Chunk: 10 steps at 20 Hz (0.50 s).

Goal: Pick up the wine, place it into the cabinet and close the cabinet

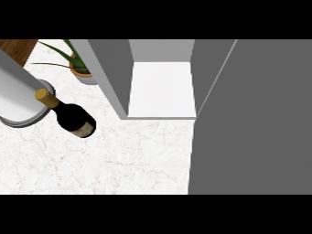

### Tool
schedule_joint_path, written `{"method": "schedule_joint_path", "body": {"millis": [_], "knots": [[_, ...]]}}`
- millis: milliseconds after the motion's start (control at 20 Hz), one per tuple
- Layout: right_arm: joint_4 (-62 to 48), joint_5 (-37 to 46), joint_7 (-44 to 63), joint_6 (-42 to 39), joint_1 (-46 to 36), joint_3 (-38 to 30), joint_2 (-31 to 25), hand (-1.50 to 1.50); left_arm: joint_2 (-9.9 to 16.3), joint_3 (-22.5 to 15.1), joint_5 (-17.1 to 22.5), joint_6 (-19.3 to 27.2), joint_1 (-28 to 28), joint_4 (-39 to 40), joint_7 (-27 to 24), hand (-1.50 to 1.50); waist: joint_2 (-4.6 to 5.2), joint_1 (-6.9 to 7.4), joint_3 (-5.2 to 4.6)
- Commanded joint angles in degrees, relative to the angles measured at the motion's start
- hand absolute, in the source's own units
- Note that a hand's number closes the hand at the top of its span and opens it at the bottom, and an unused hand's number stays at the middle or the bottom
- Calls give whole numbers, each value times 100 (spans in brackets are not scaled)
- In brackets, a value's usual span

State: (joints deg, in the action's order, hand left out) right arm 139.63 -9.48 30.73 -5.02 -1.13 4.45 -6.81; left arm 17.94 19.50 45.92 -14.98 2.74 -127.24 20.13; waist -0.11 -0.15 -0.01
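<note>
wine (74, 118) on counter (84, 164) | cabinet (162, 89) open | door (266, 119) right

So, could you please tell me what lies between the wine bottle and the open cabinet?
In the head view, only bare marble counter separates the wine bottle from the open cabinet; nothing stands there.

A dark glass wine bottle with a gold foil cap (71, 116) stood on the white marbled counter (84, 164), at the left. Just left of it stood a large grey cylinder (6, 87). Behind the bottle stood a potted green plant (77, 61). Right of both, an open grey cabinet (162, 89) sat on the counter, its wide grey door (266, 119) filling the right side.
</note>
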Motion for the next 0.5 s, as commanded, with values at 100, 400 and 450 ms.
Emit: {"method": "schedule_joint_path", "body": {"millis": [100,400,450], "knots": [[875,-54,337,140,221,125,80,-150,286,460,307,-260,-282,786,42,-150,0,-13,-1],[949,-64,326,79,319,160,109,-150,205,372,107,-819,-225,1631,-130,-150,3,-27,-1],[712,-126,230,-23,288,107,57,-150,168,300,-205,-1035,-453,2231,-401,-150,12,-48,-1]]}}
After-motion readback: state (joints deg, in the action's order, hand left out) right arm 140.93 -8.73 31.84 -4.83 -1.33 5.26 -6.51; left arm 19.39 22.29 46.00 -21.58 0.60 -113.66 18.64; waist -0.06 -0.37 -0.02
